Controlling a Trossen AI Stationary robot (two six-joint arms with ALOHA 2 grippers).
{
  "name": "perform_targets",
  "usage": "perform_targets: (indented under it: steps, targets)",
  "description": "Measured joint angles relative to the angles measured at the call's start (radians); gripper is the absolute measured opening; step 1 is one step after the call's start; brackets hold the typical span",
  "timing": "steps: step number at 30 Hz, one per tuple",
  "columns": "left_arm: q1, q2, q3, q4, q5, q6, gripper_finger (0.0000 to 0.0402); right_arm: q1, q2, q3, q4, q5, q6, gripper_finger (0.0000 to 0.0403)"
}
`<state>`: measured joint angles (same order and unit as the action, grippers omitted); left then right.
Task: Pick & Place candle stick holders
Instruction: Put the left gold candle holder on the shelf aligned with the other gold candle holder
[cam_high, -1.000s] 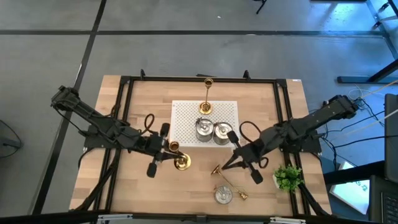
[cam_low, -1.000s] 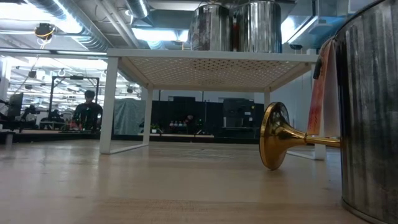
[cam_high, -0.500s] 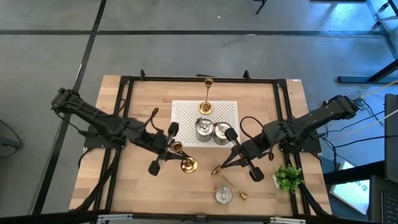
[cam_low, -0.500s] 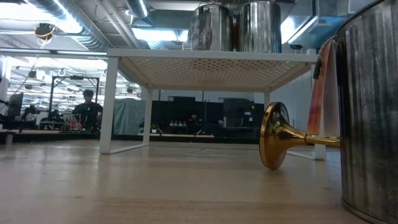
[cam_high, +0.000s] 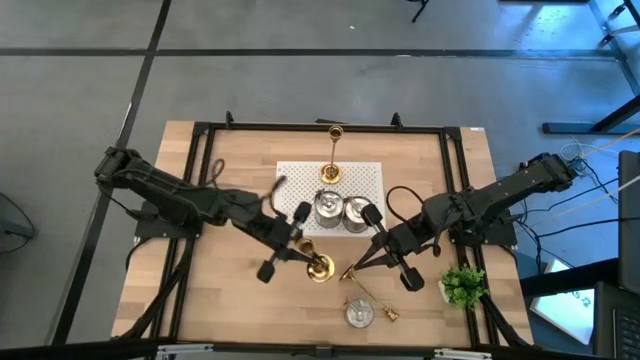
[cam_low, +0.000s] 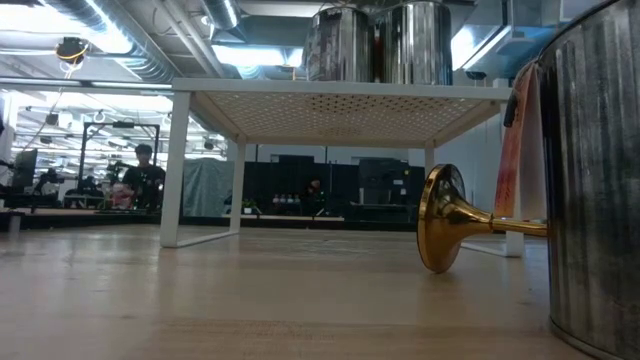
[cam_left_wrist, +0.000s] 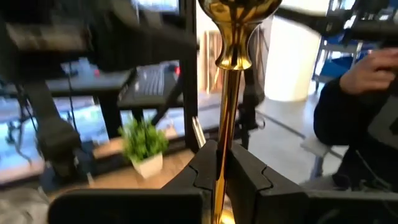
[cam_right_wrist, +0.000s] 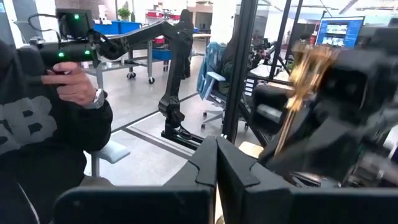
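Note:
My left gripper (cam_high: 303, 253) (cam_left_wrist: 222, 165) is shut on a gold candlestick (cam_high: 312, 260) and holds it above the table, just near of the white perforated stand (cam_high: 330, 190). A second gold candlestick (cam_high: 331, 160) and two silver holders (cam_high: 327, 207) (cam_high: 357, 212) stand on the stand. A third gold candlestick (cam_high: 368, 292) lies on its side on the table, and a third silver holder (cam_high: 358, 313) stands beside it. My right gripper (cam_high: 358, 263) (cam_right_wrist: 216, 155) is shut and empty above the lying candlestick's base (cam_low: 440, 218). My left gripper pinches the gold candlestick's slim stem (cam_left_wrist: 222, 149) between its two fingers, which lie across the stem. The cup end (cam_left_wrist: 236, 15) stands well above the fingers. The candlestick is lifted clear of the table and tilted, with its flared base (cam_high: 320, 268) toward the table's right.
A small green plant (cam_high: 462, 285) stands near the table's right front corner. A black frame (cam_high: 320, 127) runs round the tabletop. In the low view the near silver holder (cam_low: 595, 170) fills the right side. People show in the room beyond (cam_right_wrist: 56, 112).
My left gripper has carried the gold candlestick toward the table's right edge and slightly nearer, from the stand's near left corner to just in front of its middle. The candlestick has stayed lifted and tilted in the hold.

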<state>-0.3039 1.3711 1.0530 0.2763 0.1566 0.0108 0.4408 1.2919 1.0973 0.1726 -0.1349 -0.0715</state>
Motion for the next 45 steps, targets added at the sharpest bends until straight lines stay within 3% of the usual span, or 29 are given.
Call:
perform_targets:
  steps: [8, 26, 35, 45]
  targets:
    - [-0.003, 0.023, 0.069, -0.066, -0.002, 0.024, 0.0015, -0.001, 0.022, 0.000, 0.004, 0.000, 0.031, 0.0004]
    - [-0.012, 0.021, 0.069, -0.132, -0.006, 0.078, 0.0015, -0.003, 0.098, 0.000, -0.079, 0.006, 0.048, 0.0004]
    - [-0.020, 0.021, 0.069, -0.159, -0.005, 0.073, 0.0015, -0.019, 0.108, 0.001, -0.199, 0.278, 0.154, 0.0004]
    - [-0.013, 0.021, 0.069, -0.169, -0.006, 0.073, 0.0015, -0.056, 0.125, 0.002, -0.190, 0.155, 0.188, 0.0004]
